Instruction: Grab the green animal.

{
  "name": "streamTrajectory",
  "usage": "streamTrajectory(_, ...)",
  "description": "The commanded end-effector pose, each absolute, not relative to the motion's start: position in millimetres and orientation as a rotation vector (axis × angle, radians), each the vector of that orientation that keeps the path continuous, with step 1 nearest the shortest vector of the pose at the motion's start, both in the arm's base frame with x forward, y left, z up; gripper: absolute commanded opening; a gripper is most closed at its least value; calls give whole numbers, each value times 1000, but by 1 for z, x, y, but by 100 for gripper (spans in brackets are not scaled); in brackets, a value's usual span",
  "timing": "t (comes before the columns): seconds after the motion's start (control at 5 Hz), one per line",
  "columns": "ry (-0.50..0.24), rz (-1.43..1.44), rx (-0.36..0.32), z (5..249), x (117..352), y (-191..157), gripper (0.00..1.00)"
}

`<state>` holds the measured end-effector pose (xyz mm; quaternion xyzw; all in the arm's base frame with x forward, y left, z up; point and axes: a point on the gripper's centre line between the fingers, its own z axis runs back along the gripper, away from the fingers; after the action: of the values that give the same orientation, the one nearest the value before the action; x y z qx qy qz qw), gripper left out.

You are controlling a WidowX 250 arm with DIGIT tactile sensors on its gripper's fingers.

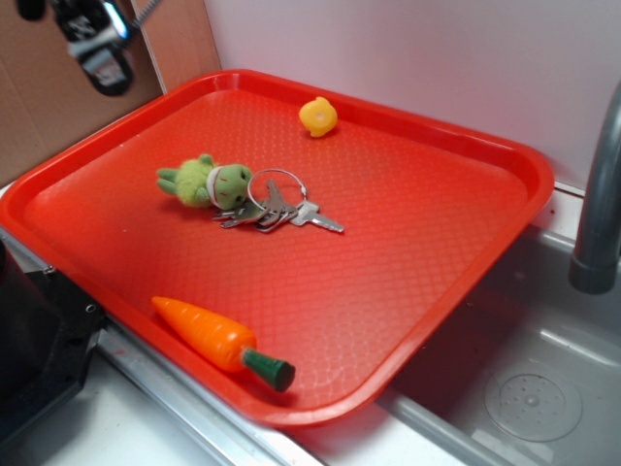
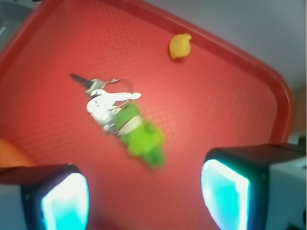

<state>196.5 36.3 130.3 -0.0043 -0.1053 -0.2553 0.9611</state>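
We start with the small fuzzy lime-green plush animal [image 1: 206,181], which lies on its side on the red textured plastic tray [image 1: 408,282]. In the wrist view it sits just ahead of the end effector [image 2: 144,196] and nearly centred between the two fingers, slightly toward the right one. Its round head, with the pale neck band, touches a bunch of silver metal keys on a wire ring [image 1: 277,208], so the far end of the toy is crowded while the body and stubby limbs nearer the end effector are free. That is why, in our judgement, the body is the better place to close on: a grip at the head could catch the ring as well.

The end effector is spread wide and holds nothing; both finger pads [image 2: 224,194] show at the bottom of the wrist view with bare tray between them. In the exterior view it hangs well above the tray's far left corner, apart from everything.

Farther ahead of the end effector, beyond the keys and near the tray's far rim, rests a small yellow rounded duck-like toy [image 1: 317,116], well clear of the plush. An orange plastic carrot with a dark green top [image 1: 221,343] lies off to the end effector's left, near the tray's edge, also well apart.

We judge the grab not yet begun: a descent comes first.
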Motion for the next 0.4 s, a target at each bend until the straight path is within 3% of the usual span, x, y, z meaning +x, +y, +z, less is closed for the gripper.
streamTrajectory(0.0,-199,-614,43,86,221,36,100)
streamTrajectory(0.2,-176,-668,36,68,223,31,100)
